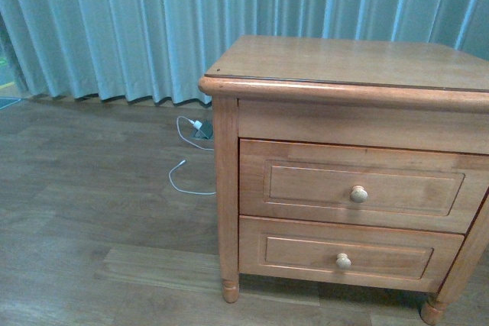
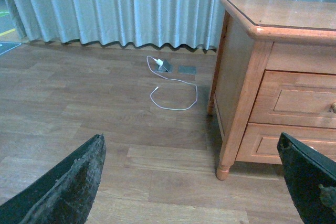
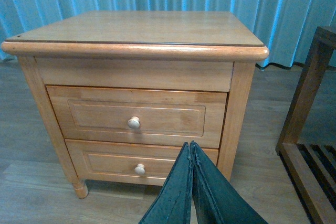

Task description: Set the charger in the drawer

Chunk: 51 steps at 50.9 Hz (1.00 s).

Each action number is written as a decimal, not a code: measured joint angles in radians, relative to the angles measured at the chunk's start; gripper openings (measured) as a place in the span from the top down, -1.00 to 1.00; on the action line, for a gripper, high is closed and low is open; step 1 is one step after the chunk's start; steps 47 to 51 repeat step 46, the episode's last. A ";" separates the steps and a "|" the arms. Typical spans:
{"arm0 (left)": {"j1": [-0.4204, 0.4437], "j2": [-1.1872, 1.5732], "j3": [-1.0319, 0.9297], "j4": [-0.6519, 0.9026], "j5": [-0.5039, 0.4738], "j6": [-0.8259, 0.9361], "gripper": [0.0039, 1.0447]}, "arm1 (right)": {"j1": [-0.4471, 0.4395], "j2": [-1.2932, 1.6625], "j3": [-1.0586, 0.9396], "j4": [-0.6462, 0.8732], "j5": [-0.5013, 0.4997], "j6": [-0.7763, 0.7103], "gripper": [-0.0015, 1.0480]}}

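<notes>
The drawer is the upper, taller-fronted one of the honey-brown nightstand; it is shut, with a round pale knob. It also shows in the right wrist view and partly in the left wrist view. The charger with the white cable is in view. My left gripper is open and empty, low above the floor to the left of the nightstand. My right gripper is shut and empty, in front of the drawers. Neither gripper shows in the front view.
The shallower lower drawer is shut. A white charger with a thin white cable lies on the wooden floor by the curtain, also in the left wrist view. A dark wooden frame stands right of the nightstand.
</notes>
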 joint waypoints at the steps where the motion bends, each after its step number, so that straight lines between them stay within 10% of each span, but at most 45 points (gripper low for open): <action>1: 0.000 0.000 0.000 0.000 0.000 0.000 -0.89 | 0.000 -0.003 0.000 -0.002 0.000 0.000 0.96; 30: 0.000 0.000 0.000 0.000 0.000 0.000 -0.89 | 0.000 -0.178 0.001 -0.185 0.000 -0.002 0.94; 46: 0.000 0.000 0.000 0.000 0.000 0.000 -0.89 | 0.000 -0.178 0.001 -0.185 0.000 -0.002 -0.20; 51: 0.000 0.000 0.000 0.000 0.000 0.000 -0.89 | 0.000 -0.178 0.001 -0.185 0.000 -0.002 -0.20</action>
